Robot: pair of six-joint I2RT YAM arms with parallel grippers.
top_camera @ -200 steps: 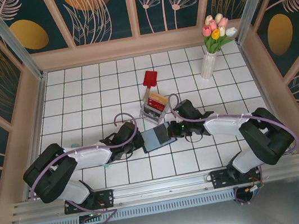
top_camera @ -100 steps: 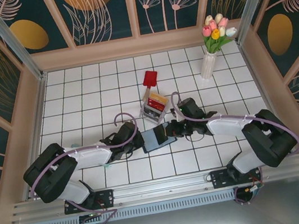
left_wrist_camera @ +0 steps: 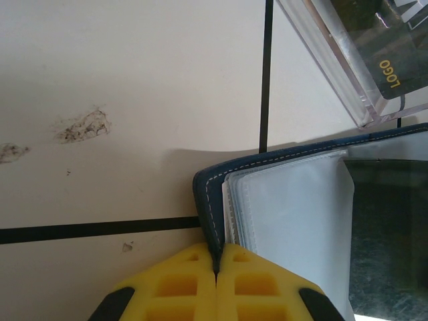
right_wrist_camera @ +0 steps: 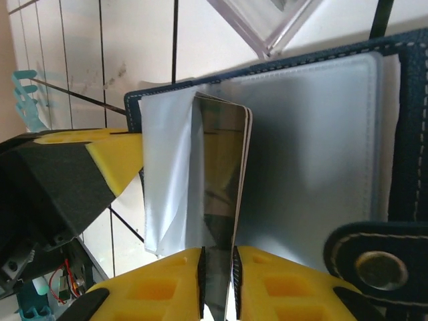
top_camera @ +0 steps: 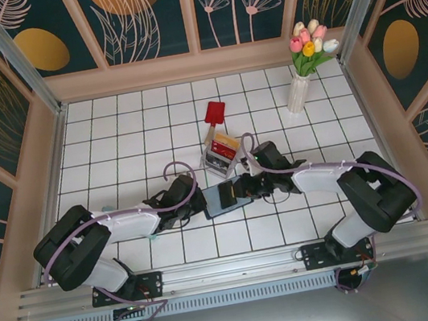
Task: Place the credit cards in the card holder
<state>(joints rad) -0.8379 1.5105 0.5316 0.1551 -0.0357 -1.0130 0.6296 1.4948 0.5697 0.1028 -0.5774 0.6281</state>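
**Top view.** Both arms lie low over the tiled bench [top_camera: 114, 144] and reach inward from their bases. The left arm [top_camera: 126, 222] extends rightward and the right arm [top_camera: 323, 177] leftward. Their wrists meet at the card holder [top_camera: 224, 197], which lies open between them, just in front of the clear box [top_camera: 221, 155]. From here we cannot tell how either set of jaws stands.

**Left wrist view.** The left jaws are pressed together on the navy stitched edge of the card holder [left_wrist_camera: 281, 214], at its near corner. Its clear sleeves spread away to the right. The clear box [left_wrist_camera: 334, 67] lies beyond, with a dark card [left_wrist_camera: 384, 60] inside.

**Right wrist view.** The right jaws stand slightly apart, wider than a card is thick. A shiny credit card [right_wrist_camera: 221, 200] stands on edge in the gap, its far end among the sleeves of the card holder [right_wrist_camera: 314, 147]. The snap tab [right_wrist_camera: 374, 267] lies just right of the jaws. A yellow finger [right_wrist_camera: 117, 150] of the left arm pinches the holder's left edge.
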